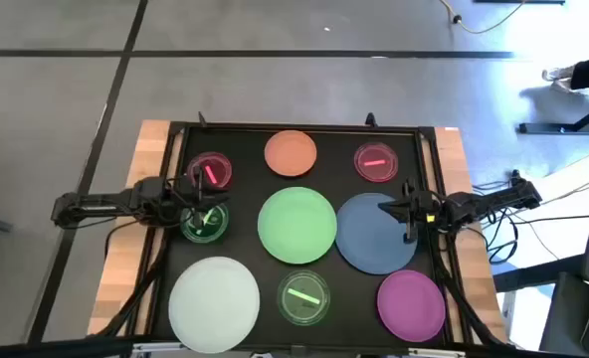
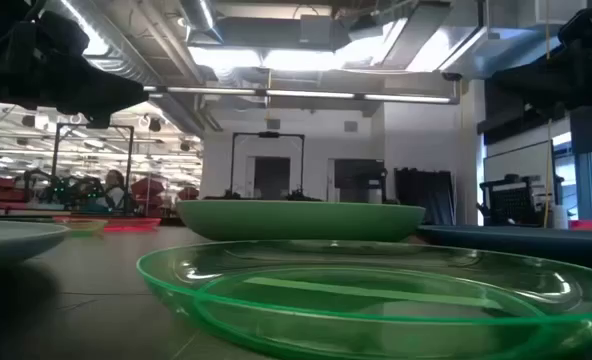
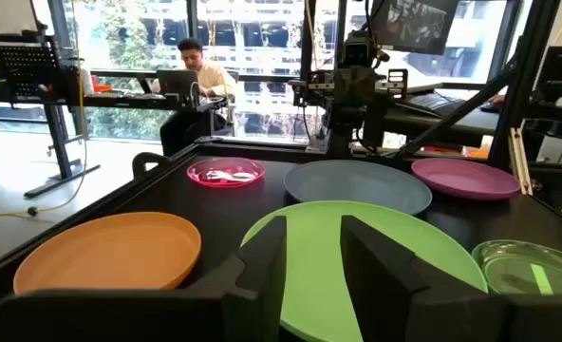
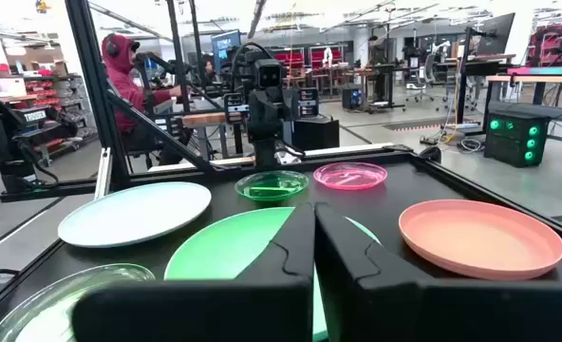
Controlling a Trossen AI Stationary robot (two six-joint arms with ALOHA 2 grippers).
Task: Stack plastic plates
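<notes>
While both arms hung low over the black table (image 1: 245, 244), nothing was stacked; every plate lay apart on the mat. At the left edge the left gripper (image 1: 197, 198) stood with its fingers parted and empty, hovering between the small pink dish (image 1: 210, 171) just behind it and the small green dish (image 1: 205, 222) just in front, whose rim it partly covered from above. Nearer the front lay the large whitish plate (image 1: 214, 293), matte and shallow, its front edge close to the picture's bottom. Through the middle ran the medium orange plate (image 1: 291, 152) at the back, the large green plate (image 1: 296, 224) in the centre and a translucent green striped dish (image 1: 303, 297) at the front; in the low view that dish (image 2: 376, 290) looked glassy and ridged, filling the foreground and hiding most of the table behind it. Right of centre sat the large blue plate (image 1: 372, 235), smooth and dull, with the right gripper (image 1: 406, 210) over its right part, fingers pressed together on nothing. Behind it lay a second pink dish (image 1: 375, 161), clear with a bright stripe, and at the front right the medium purple plate (image 1: 411, 301). Whether either gripper touched a plate I could not tell.
</notes>
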